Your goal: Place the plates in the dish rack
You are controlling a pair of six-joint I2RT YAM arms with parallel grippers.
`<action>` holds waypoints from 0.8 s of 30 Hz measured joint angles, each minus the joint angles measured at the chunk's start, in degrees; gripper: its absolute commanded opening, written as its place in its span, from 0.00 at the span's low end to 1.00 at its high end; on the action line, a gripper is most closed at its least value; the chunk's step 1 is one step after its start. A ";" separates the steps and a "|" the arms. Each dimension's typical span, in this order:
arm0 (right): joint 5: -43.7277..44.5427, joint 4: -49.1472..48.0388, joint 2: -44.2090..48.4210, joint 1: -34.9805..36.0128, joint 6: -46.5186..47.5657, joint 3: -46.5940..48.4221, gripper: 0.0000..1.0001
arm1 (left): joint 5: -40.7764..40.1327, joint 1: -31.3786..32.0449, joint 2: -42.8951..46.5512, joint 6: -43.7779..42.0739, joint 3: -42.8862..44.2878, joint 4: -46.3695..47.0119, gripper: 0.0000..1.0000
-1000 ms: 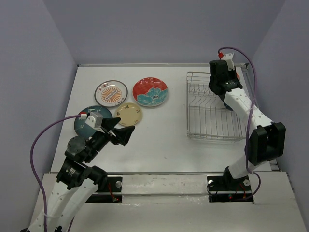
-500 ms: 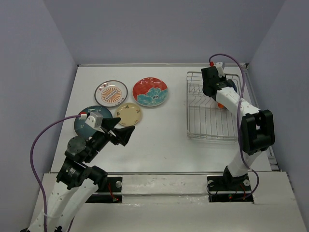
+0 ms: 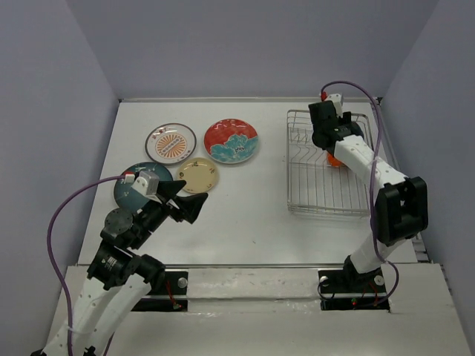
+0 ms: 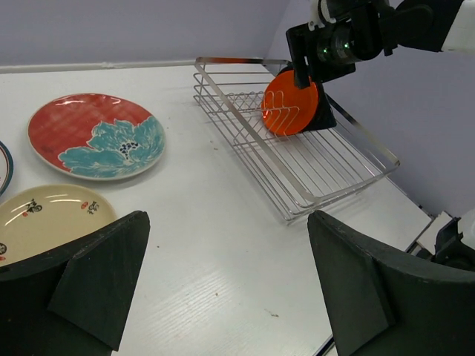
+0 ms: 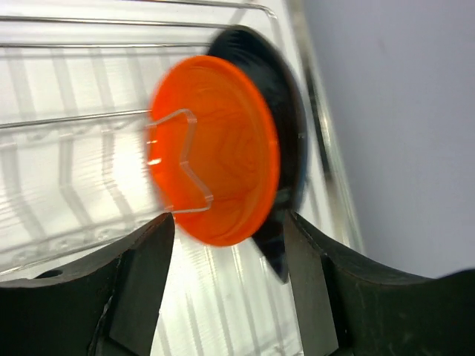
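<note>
An orange plate (image 5: pixel 215 148) stands on edge in the dish rack (image 3: pixel 291 159), just in front of a dark blue plate (image 5: pixel 288 159). My right gripper (image 5: pixel 226 222) is open, its jaws apart on either side of the orange plate's lower edge. That view is blurred. The sunburst plate (image 3: pixel 171 142), the red flowered plate (image 3: pixel 231 141) and the cream plate (image 3: pixel 197 176) lie flat on the table at left. A dark teal plate (image 3: pixel 132 189) is partly hidden under my left wrist. My left gripper (image 3: pixel 194 204) is open and empty beside the cream plate.
The rack sits at the right by the side wall, its near slots holding nothing. White table surface (image 4: pixel 223 222) lies between the flat plates and the rack (image 4: pixel 297 178). Purple cables loop off both wrists.
The right gripper has opened off the orange plate, which now stands in the rack. The right wrist swung left over the rack. The left arm has stayed still.
</note>
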State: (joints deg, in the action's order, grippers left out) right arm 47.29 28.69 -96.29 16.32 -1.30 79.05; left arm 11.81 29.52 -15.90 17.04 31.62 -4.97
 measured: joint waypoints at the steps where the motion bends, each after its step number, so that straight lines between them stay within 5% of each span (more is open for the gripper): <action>1: -1.42 0.20 0.76 0.90 -0.83 0.02 0.65 | 0.00 0.00 -0.07 0.00 0.00 0.00 0.99; 12: -32.57 -9.88 0.87 22.18 -16.98 0.94 0.36 | -4.17 -1.36 -1.46 0.00 0.00 -0.46 0.99; 24: -47.84 -33.07 -17.14 27.71 -43.54 -4.20 0.55 | -12.61 -3.89 -3.63 2.12 0.02 -2.47 0.99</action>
State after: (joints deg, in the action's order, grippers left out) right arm -0.56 -4.38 -113.43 44.03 -44.84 74.85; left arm -0.80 25.63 -19.53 19.16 31.64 -7.44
